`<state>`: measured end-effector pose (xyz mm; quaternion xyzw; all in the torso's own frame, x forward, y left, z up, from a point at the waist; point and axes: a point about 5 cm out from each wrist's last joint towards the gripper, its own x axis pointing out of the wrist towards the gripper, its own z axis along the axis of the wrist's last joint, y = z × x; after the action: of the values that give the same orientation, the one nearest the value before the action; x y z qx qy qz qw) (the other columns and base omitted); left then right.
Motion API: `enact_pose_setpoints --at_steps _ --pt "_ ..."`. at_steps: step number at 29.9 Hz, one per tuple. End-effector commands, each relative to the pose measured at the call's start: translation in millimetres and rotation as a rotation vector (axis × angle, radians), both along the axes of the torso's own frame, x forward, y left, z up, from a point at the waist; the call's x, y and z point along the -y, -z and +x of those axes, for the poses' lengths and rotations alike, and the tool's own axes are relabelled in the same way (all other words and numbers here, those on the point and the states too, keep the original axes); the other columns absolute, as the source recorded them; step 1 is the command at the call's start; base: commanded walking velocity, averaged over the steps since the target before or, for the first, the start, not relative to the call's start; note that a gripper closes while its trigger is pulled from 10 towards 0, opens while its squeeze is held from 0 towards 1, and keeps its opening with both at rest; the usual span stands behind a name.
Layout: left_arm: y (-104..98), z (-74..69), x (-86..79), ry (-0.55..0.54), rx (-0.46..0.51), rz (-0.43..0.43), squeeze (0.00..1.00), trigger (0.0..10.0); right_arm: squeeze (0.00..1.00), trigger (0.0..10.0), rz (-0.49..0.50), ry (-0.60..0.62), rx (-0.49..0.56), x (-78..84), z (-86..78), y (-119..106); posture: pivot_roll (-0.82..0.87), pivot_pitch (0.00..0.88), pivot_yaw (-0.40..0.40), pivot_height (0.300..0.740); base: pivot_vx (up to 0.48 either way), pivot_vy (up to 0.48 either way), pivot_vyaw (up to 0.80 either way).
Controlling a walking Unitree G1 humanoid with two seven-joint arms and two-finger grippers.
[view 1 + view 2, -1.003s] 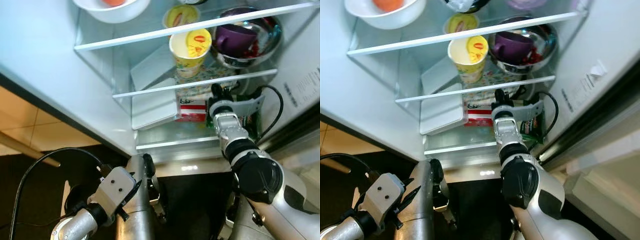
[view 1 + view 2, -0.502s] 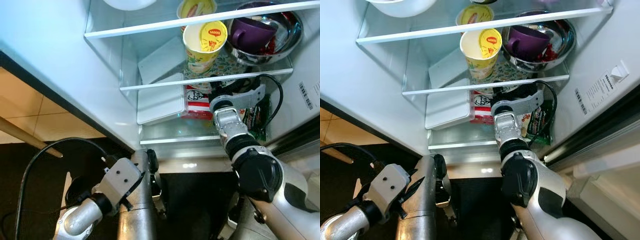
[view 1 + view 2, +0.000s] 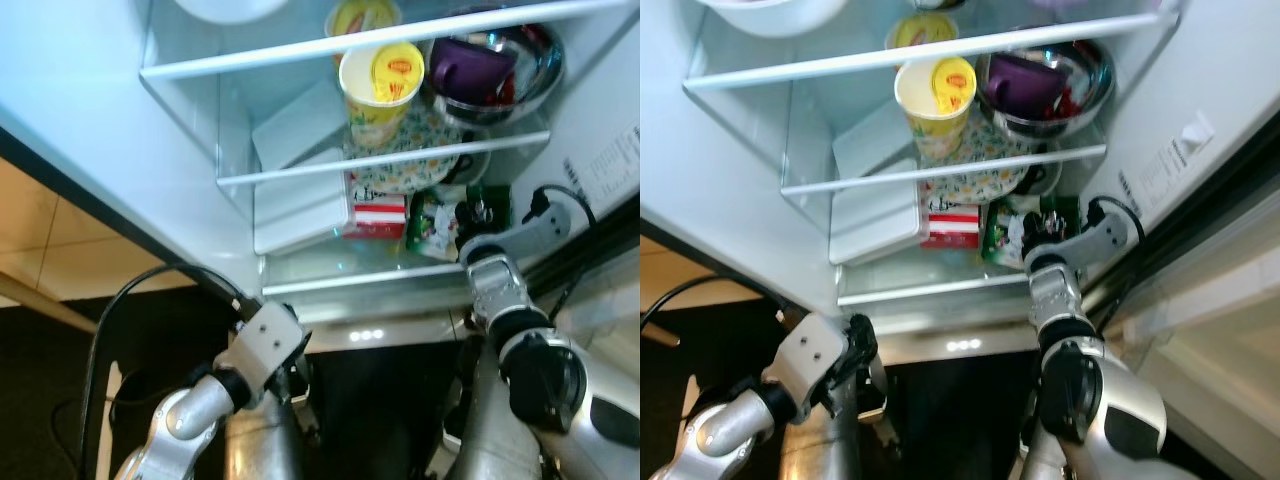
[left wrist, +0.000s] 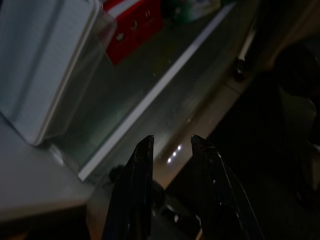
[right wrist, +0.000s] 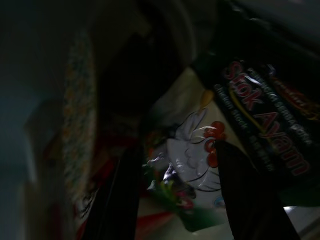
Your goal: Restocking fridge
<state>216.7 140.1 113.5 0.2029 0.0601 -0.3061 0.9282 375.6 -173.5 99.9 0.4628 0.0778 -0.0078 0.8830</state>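
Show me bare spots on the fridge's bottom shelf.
Free: the glass front strip before the white container and red box. Crowded: the right end, with the green packet and the right tool.

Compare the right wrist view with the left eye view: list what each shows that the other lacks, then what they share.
Right wrist view alone: the lettering "Stok Ayam" and a chicken drawing on the green packet, framed by the open right end effector.

Left eye view alone: the yellow noodle cup, purple mug in a steel bowl, white container, red box, and the left end effector held low.

Both: the green packet and the patterned plate on the fridge's lower shelf.
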Motion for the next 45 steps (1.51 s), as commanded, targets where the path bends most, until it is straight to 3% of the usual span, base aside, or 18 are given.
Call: enact_pose_setpoints --at_steps 1,8,9,10,13,14,16,18,20,21,22,24,26,27,29,31,36,45 --pt "15 -2.5 1.4 -0.009 -0.044 0.001 0.25 10.0 0.0 10.0 -0.054 -0.047 0.052 12.2 -9.5 8 0.23 0.274 0.024 0.506 0.0 0.0 0.0" --pt "24 3.6 -4.2 -0.025 -0.039 0.027 0.25 10.0 0.0 10.0 -0.169 -0.19 0.085 6.7 -29.2 27 0.17 0.233 0.011 0.506 0.0 0.0 0.0" --pt "35 3.5 -11.6 -0.027 -0.047 0.07 0.25 10.0 0.0 10.0 -0.235 -0.317 0.087 -1.6 -51.1 43 0.15 0.218 0.01 0.506 0.0 0.0 0.0" --pt "35 3.5 -11.6 -0.027 -0.047 0.07 0.25 10.0 0.0 10.0 -0.235 -0.317 0.087 -1.6 -51.1 43 0.15 0.218 0.01 0.506 0.0 0.0 0.0" --pt "51 -1.9 -24.5 -0.048 -0.076 0.121 0.25 10.0 0.0 10.0 -0.308 -0.529 0.1 -14.8 -84.9 60 0.11 0.195 0.008 0.506 0.0 0.0 0.0" --pt "51 -1.9 -24.5 -0.048 -0.076 0.121 0.25 10.0 0.0 10.0 -0.308 -0.529 0.1 -14.8 -84.9 60 0.11 0.195 0.008 0.506 0.0 0.0 0.0" --pt "65 -10.1 -35.9 -0.078 -0.109 0.159 0.25 10.0 0.0 10.0 -0.366 -0.684 0.072 -22.2 -112.7 77 0.07 0.168 0.0 0.506 0.0 0.0 0.0" --pt "70 -13.3 -39.8 -0.089 -0.121 0.172 0.25 10.0 0.0 10.0 -0.386 -0.717 0.048 -23.2 -121.0 84 0.07 0.168 0.0 0.506 0.0 0.0 0.0" --pt "83 -19.7 -48.7 -0.132 -0.147 0.206 0.25 10.0 0.0 10.0 -0.498 -0.698 -0.052 -13.1 -132.6 106 0.04 0.147 -0.007 0.506 0.0 0.0 0.0" --pt "83 -19.7 -48.7 -0.132 -0.147 0.206 0.25 10.0 0.0 10.0 -0.498 -0.698 -0.052 -13.1 -132.6 106 0.04 0.147 -0.007 0.506 0.0 0.0 0.0" --pt "93 -24.0 -54.4 -0.169 -0.171 0.221 0.25 10.0 0.0 10.0 -0.639 -0.653 -0.158 1.0 -140.1 123 0.02 0.128 -0.015 0.506 0.0 0.0 0.0" --pt "93 -24.0 -54.4 -0.169 -0.171 0.221 0.25 10.0 0.0 10.0 -0.639 -0.653 -0.158 1.0 -140.1 123 0.02 0.128 -0.015 0.506 0.0 0.0 0.0" --pt "106 -28.2 -59.9 -0.252 -0.2 0.206 0.25 10.0 0.0 10.0 -0.757 -0.464 -0.309 25.2 -155.7 141 0.02 0.107 -0.033 0.506 0.0 0.0 0.0" --pt "106 -28.2 -59.9 -0.252 -0.2 0.206 0.25 10.0 0.0 10.0 -0.757 -0.464 -0.309 25.2 -155.7 141 0.02 0.107 -0.033 0.506 0.0 0.0 0.0" --pt "109 -24.2 -56.0 -0.295 -0.19 0.169 0.25 10.0 0.0 10.0 -0.724 -0.322 -0.306 27.6 -158.7 137 0.02 0.1 -0.036 0.506 0.0 0.0 0.0" --pt "109 -21.9 -53.5 -0.301 -0.183 0.157 0.25 10.0 0.0 10.0 -0.698 -0.298 -0.283 25.1 -157.5 133 0.01 0.098 -0.036 0.506 0.0 0.0 0.0" --pt "110 -16.0 -44.8 -0.267 -0.161 0.146 0.25 10.0 0.0 10.0 -0.725 -0.3 -0.244 14.9 -152.2 127 0.0 0.085 -0.031 0.511 0.0 0.0 0.0" --pt "112 -8.8 -44.4 -0.267 -0.137 0.147 0.25 10.0 0.0 10.0 -0.778 -0.272 -0.277 19.9 -160.6 138 -0.01 0.081 -0.038 0.538 0.0 0.0 0.0"
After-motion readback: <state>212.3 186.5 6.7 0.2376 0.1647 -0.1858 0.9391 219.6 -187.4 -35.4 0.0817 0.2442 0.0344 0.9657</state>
